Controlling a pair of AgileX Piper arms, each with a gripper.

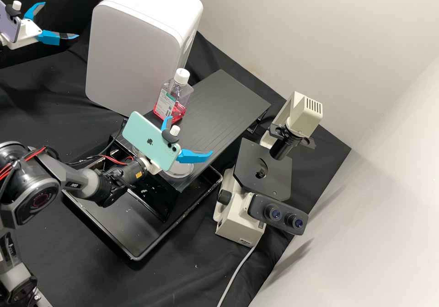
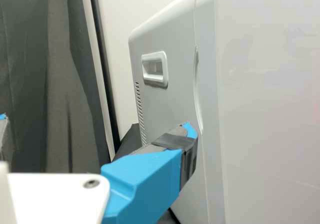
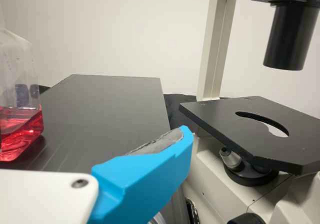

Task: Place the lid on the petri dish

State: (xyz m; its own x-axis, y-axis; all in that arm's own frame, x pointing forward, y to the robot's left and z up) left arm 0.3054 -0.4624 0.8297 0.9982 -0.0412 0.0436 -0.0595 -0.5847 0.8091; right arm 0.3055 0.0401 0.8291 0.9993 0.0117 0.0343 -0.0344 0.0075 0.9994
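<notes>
The right tool point(image 1: 192, 134) hangs over the near end of the raised black platform point(image 1: 228, 105). Its two blue fingers are spread wide, with nothing clearly caught between them. Directly beneath its lower finger, at the platform's near edge, sits a clear round piece that I take for the petri dish point(image 1: 179, 169). The tool half hides it, so I cannot tell whether the lid is on it or lies elsewhere. From the fingertips, then, the task's thing lies straight below and slightly back towards the arm's own wrist. Being round, it offers no long axis to line up with. The right arm is by far the nearer. The left tool point(image 1: 61, 19) is well apart at the far left corner, beside the white cabinet point(image 1: 141, 46), its fingers also spread and empty.

Counted:
- one clear dish piece that I can make out
- one culture flask point(image 1: 173, 97) of red liquid, standing on the platform just beyond the right tool
- one microscope point(image 1: 270, 179) beside the platform
- one black tray point(image 1: 128, 234) under the platform's near end, on the cloth-covered worktop point(image 1: 68, 105)
- two arms

By my judgement the next move calls for a short drop, and the flask close behind is what could get knocked
</notes>
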